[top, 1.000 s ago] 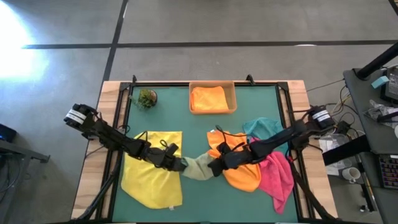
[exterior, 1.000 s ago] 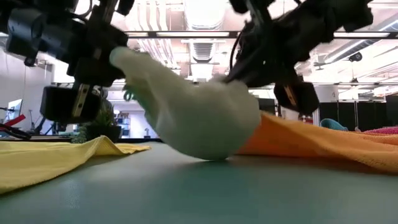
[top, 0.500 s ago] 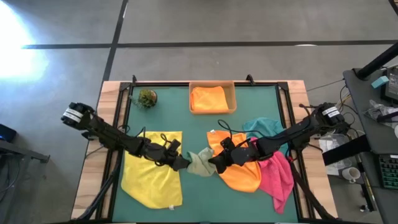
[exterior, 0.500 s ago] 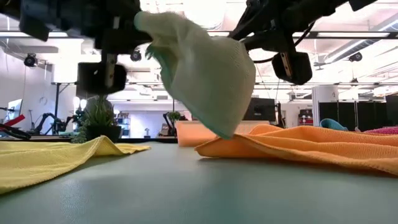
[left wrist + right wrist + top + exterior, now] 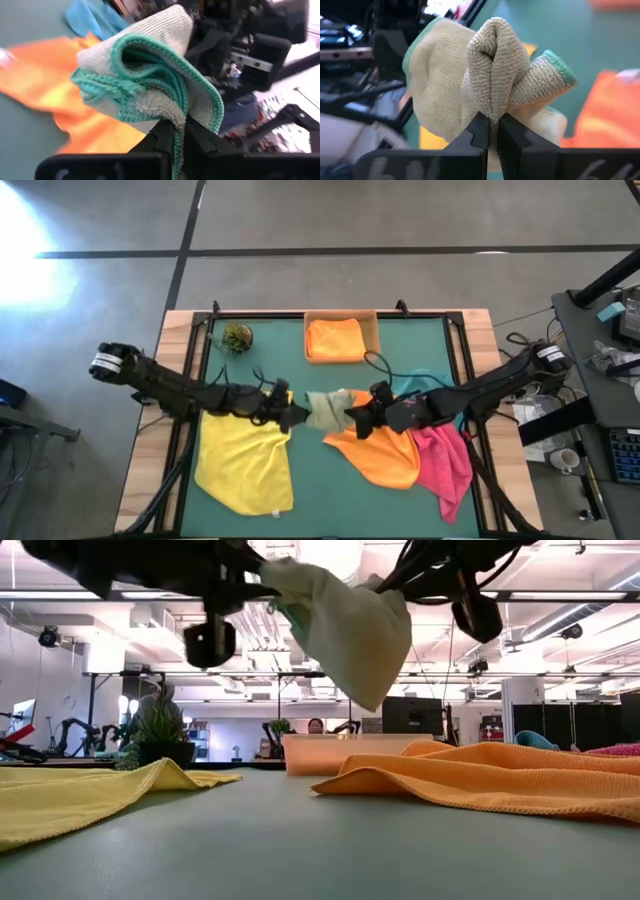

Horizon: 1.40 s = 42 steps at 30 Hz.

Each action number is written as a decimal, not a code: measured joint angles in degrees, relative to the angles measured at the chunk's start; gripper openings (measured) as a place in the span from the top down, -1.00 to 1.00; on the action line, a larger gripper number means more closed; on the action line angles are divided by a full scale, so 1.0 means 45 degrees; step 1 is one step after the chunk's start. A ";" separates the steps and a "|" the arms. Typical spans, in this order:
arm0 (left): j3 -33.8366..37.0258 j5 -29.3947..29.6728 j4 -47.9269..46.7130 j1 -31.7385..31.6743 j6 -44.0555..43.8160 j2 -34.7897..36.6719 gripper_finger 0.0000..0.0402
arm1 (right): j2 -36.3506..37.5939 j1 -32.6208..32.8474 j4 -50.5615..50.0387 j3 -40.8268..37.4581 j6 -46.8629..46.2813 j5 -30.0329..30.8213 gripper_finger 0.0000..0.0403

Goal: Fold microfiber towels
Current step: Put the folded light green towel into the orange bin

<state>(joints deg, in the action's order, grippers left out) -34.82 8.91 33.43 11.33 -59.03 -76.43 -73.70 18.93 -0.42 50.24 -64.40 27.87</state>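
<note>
Both grippers, left [image 5: 297, 415] and right [image 5: 352, 418], are clenched on opposite ends of the olive towel [image 5: 325, 409], strung between them over mid-table. The green mat [image 5: 320, 500] lies bare underneath, between the yellow towel [image 5: 245, 465] and orange towel [image 5: 385, 455]. A second ago the towel sagged onto the mat; the low view shows it hanging clear.

2 claws, left claw [image 5: 296, 415] and right claw [image 5: 354, 418], clamp the olive green towel [image 5: 325, 409] between them above the desk [image 5: 330, 500].
</note>
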 joint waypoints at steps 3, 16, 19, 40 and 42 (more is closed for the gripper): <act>-0.0146 0.0000 -0.0037 -0.0733 0.0635 -0.0050 0.97 | 0.0347 -0.0410 -0.0032 0.0000 0.0694 0.0517 0.94; -0.1961 -0.0312 -0.2081 -0.4297 0.4535 -0.0524 0.97 | 0.0654 -0.3750 0.0078 0.0000 0.3757 0.0802 0.94; -0.2299 -0.0468 -0.2210 -0.4984 0.5180 -0.0769 0.97 | 0.0711 -0.4596 0.0105 0.0000 0.4383 0.0646 0.94; -0.5869 -0.1627 -0.4138 -0.8118 0.5562 -0.5255 0.97 | -0.1144 -1.0744 0.0161 0.0000 0.6225 -0.4974 0.94; -0.5883 -0.1627 -0.4608 -0.8289 0.5538 -0.5321 0.97 | -0.1669 -1.1020 0.0334 0.0000 0.6224 -0.5611 0.94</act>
<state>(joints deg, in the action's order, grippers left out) -61.30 1.58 12.70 -25.97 -34.11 -100.37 -81.20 -30.65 1.08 50.24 -36.40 2.62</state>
